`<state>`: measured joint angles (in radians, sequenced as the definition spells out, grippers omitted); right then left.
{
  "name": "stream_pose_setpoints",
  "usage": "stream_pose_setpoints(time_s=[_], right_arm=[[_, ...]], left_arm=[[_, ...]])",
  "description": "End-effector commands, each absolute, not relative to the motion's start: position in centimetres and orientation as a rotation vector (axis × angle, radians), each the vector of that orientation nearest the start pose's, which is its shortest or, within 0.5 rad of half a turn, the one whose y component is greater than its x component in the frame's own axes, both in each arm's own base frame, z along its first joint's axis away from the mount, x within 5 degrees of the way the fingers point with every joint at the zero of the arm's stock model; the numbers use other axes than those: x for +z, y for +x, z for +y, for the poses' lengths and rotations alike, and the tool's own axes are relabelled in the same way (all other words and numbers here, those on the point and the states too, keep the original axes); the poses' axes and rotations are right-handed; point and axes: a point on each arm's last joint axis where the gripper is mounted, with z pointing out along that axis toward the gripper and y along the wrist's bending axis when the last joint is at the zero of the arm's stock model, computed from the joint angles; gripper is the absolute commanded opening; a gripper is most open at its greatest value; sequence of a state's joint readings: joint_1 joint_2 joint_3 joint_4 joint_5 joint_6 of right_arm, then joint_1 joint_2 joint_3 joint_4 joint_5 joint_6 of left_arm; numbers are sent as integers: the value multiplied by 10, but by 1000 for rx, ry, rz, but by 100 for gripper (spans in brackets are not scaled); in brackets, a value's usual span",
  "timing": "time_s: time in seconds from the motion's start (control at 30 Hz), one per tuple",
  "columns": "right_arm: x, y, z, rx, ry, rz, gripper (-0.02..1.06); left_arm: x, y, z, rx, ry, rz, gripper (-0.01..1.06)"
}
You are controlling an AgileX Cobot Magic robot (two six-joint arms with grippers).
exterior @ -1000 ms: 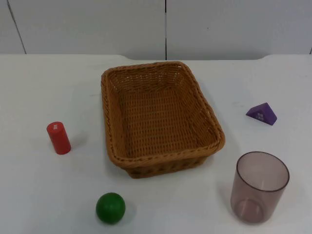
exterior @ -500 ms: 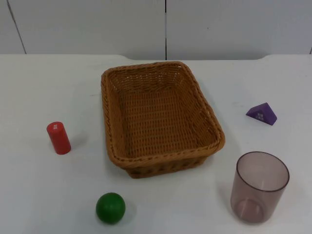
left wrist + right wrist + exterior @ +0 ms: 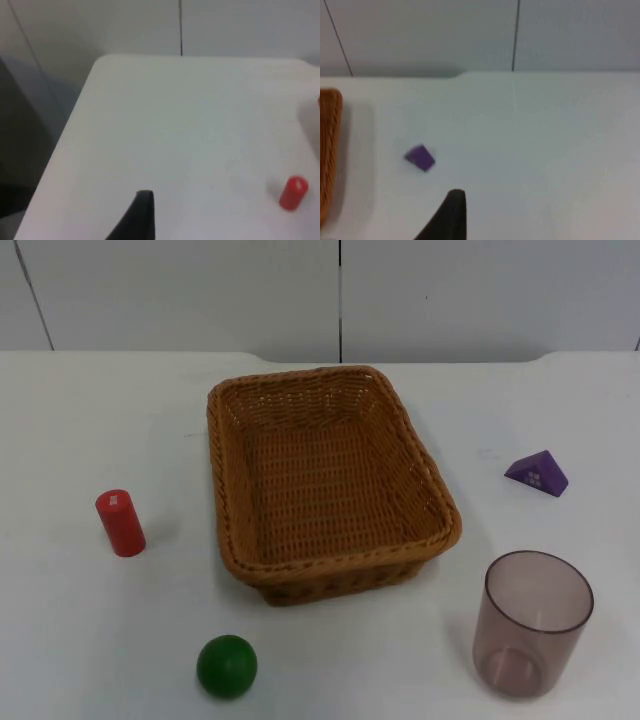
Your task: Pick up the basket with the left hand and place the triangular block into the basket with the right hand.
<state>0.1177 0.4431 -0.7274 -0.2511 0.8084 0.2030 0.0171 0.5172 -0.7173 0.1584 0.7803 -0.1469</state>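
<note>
Your brown woven wicker basket (image 3: 330, 480) sits on the white table top (image 3: 90, 420) mid-table, untouched; your purple triangular block (image 3: 537, 474) lies on the table to the basket's right, well apart from it, with a translucent mauve plastic cup (image 3: 533, 623) standing upright nearer the camera than the block; a red cylinder block (image 3: 120, 523) stands left of the basket; a green ball (image 3: 227, 666) lies in front of it. Left gripper (image 3: 142, 215) hangs above bare table, red cylinder ahead; right gripper (image 3: 452, 212) hangs above table just short of the purple block; you get one black fingertip per wrist view, so I cannot tell whether either gripper's fingers are apart or together.
</note>
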Motion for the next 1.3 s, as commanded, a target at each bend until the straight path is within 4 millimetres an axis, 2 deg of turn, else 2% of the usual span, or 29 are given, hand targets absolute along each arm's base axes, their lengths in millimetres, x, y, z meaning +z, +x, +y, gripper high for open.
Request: stream_pose_setpoints(time_s=[0.0,0.07,0.1,0.13,0.17,0.27,0.3,0.47,0.53,0.63,0.67,0.73,0.83,0.87,0.9,1.0,1.03,1.13,1.17,1.27], right_arm=[[371,94,-4,-70,19,1953,105],[384,118,-1,-69,9,1963,105],[385,125,0,-69,6,1972,105],[385,125,0,-69,6,1972,105],[394,140,2,-68,2,1970,105],[403,169,6,-67,-6,1983,105],[403,169,6,-67,-6,1983,105],[404,198,9,-71,-12,2021,105],[403,202,10,-73,-21,2021,105],[401,205,10,-83,-38,2029,105],[401,205,10,-83,-38,2029,105],[401,205,10,-86,-40,2027,105],[401,205,10,-85,-40,2023,105],[401,205,10,-85,-40,2023,105],[401,205,10,-85,-40,2023,105],[401,205,10,-85,-40,2023,105],[401,205,10,-85,-40,2023,105],[401,205,10,-87,-39,2031,105],[401,205,10,-87,-39,2031,105],[400,205,10,-89,-38,2038,105]], left_arm=[[357,112,10,74,-122,2040,105],[365,132,9,59,-123,2054,105],[368,142,9,51,-126,2069,105],[368,142,9,51,-126,2069,105],[371,151,9,45,-128,2079,105],[374,175,8,20,-138,2111,105],[374,175,8,20,-138,2111,105],[369,209,1,-99,-179,2148,105],[366,217,0,-130,-185,2161,105],[351,240,-7,-232,-207,2220,105],[351,240,-7,-232,-207,2220,105],[336,256,-14,-304,-186,2279,105],[313,276,-34,-400,-132,2354,105],[313,276,-34,-400,-132,2354,105],[306,282,-43,-416,-112,2362,105],[271,307,-72,-484,-99,2440,105],[271,307,-72,-484,-99,2440,105],[244,331,-90,-511,-84,2530,105],[244,331,-90,-511,-84,2530,105],[220,363,-103,-517,-62,2605,105]])
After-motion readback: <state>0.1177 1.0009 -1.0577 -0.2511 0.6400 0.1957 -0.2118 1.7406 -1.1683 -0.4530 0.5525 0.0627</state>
